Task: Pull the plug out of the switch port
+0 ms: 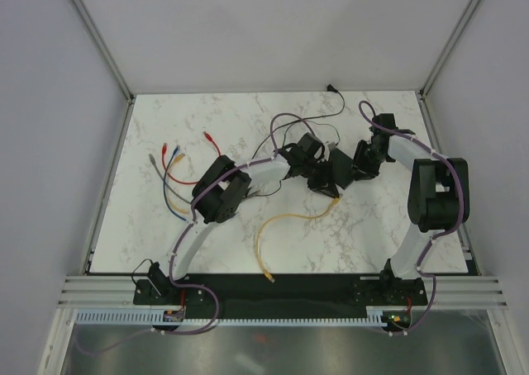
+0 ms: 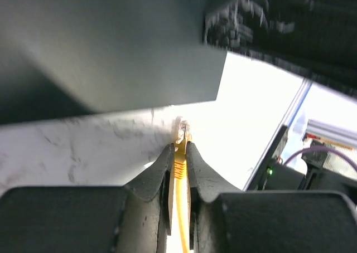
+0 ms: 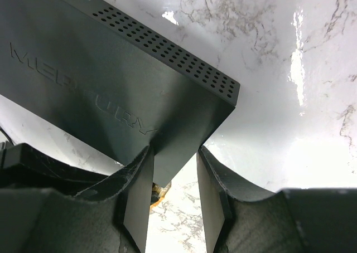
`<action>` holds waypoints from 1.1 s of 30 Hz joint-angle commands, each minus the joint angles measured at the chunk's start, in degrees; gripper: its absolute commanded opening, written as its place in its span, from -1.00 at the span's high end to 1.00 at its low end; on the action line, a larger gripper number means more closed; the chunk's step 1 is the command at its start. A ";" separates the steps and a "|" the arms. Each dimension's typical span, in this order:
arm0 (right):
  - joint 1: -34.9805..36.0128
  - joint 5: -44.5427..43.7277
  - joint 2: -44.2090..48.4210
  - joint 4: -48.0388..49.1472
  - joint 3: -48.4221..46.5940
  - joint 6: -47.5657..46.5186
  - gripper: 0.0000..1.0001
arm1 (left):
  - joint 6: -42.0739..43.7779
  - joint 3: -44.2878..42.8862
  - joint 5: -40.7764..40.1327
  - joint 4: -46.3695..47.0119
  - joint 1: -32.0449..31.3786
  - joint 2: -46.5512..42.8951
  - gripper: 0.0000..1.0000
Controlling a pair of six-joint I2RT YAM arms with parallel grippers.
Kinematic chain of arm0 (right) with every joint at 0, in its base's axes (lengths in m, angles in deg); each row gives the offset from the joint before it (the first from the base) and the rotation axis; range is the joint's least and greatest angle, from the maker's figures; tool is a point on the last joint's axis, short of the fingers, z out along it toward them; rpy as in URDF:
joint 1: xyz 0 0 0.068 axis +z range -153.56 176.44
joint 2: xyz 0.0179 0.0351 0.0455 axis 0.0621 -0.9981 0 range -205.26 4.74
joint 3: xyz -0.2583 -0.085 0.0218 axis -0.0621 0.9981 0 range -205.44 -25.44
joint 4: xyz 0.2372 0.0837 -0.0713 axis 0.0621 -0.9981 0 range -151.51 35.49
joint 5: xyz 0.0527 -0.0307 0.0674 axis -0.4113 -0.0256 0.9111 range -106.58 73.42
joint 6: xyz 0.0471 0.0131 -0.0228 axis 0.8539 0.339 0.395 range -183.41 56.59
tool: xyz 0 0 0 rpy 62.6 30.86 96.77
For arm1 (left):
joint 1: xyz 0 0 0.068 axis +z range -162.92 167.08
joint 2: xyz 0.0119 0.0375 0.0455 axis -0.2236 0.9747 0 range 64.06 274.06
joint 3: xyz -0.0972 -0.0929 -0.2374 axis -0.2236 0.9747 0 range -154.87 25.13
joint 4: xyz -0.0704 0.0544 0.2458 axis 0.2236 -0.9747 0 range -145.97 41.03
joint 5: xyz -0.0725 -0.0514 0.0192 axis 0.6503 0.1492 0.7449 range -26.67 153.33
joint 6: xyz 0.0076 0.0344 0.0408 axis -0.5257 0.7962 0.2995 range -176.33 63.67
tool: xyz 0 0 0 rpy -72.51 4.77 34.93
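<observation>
Yellow cable (image 2: 179, 208) was pinched by the left gripper (image 2: 179, 147), the switch (image 3: 111, 86) clamped by the right gripper (image 3: 174, 152) — plug (image 2: 182, 131) apparently already pulled.

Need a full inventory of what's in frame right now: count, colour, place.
switch: one, black, mid-table, between the two grippers
yellow cable: one, yellow, runs from beside the switch to the near edge of the table
loose cables: several, grey, red, blue and yellow, left part of the table
black cord: one, thin, black, from the switch area to the far edge
table: one, white marble
left arm: one, black and white, reaching in from the left
right arm: one, black and white, reaching in from the right
left gripper: one, black, shut on the yellow cable near its plug
right gripper: one, black, clamped on the switch
</observation>
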 commanded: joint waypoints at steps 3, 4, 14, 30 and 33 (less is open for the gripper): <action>1.11 -2.92 -2.61 2.44 0.98 -0.17 0.14 | 5.07 5.52 -0.83 1.29 -0.24 -2.80 0.95; 1.02 -3.09 -2.53 2.44 1.16 -0.52 0.14 | 5.42 5.87 -1.19 1.29 -0.24 -4.20 0.95; 0.94 -1.51 -1.47 2.61 2.65 -1.75 0.12 | 10.17 9.91 -7.86 -6.44 2.75 -21.51 0.96; 1.64 -0.72 4.50 0.24 3.09 -4.21 -0.09 | 12.45 23.01 -11.29 -15.68 24.96 -50.35 0.95; 2.69 0.16 6.43 -0.81 3.09 -3.95 -0.12 | 12.72 23.80 -12.43 -16.20 31.20 -51.32 0.95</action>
